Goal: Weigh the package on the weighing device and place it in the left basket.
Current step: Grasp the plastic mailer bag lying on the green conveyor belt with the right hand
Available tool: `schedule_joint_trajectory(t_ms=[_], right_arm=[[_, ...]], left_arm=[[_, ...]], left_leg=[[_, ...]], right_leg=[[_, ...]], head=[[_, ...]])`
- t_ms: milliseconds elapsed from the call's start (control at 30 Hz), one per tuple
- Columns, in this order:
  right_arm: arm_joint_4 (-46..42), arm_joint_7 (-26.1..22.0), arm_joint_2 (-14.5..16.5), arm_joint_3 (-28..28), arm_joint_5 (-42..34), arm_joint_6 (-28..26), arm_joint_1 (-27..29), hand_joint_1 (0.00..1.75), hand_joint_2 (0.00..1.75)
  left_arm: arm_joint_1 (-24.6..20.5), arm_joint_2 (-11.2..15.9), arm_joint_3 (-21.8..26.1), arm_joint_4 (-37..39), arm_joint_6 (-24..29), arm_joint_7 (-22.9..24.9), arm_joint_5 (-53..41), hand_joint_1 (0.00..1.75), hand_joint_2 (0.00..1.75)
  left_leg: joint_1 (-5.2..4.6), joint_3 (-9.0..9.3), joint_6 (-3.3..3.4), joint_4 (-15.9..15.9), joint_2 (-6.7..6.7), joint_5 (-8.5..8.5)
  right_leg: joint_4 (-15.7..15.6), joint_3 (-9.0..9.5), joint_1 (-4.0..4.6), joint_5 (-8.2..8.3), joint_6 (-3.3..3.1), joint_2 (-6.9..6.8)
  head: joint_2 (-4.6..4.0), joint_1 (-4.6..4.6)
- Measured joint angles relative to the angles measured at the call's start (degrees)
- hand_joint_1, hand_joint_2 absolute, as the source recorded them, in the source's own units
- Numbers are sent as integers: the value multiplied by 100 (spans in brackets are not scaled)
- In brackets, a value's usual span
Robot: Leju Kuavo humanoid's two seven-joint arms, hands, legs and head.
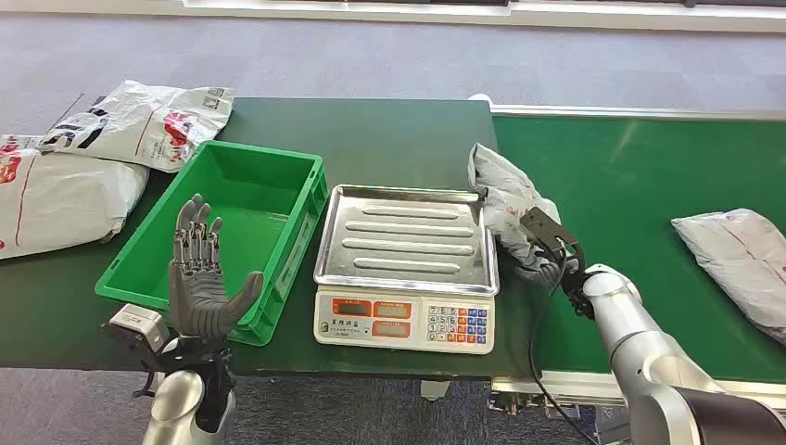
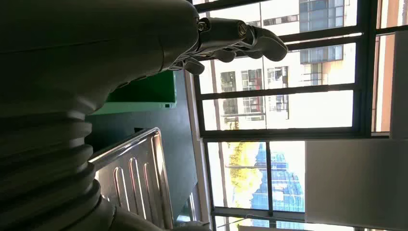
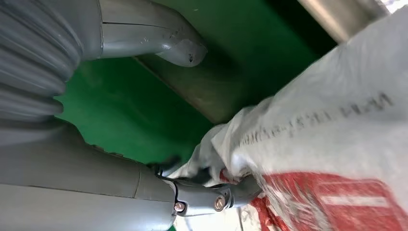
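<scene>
Right now the right hand [image 1: 547,264] grips a grey package [image 1: 505,199] just beside the right edge of the scale [image 1: 406,320], over the green conveyor belt [image 1: 630,176]. From the head view the package stands tilted, its upper end near the back right corner of the steel weighing tray [image 1: 408,236], and it may touch the tray's rim, though that cannot be told for sure. Close up in the right wrist view, dark fingers [image 3: 240,190] curl into the crumpled plastic of the package [image 3: 327,139], which carries black print and a red patch, with the thumb [image 3: 178,45] spread away from it.

The left hand [image 1: 199,278] is raised with fingers apart and upright, holding nothing, in front of the near right corner of the green basket [image 1: 297,232]. That basket sits on the dark green worktop [image 1: 371,130], touching or just beside the scale's left side. Two more packages [image 1: 93,158] lie on the worktop to the left of the basket, and another package [image 1: 737,255] rests on the belt well apart to the right.
</scene>
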Motion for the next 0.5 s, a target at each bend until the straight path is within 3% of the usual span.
schedule_joint_trajectory(t_ms=[500], right_arm=[[23,63,4,1,139,149,1,175,175]], left_arm=[[46,16,0,-4,24,-4,0,0,175]], left_leg=[[1,6,-3,-1,21,-2]], right_leg=[[1,-1,11,1,-2,16]], head=[[0,0]])
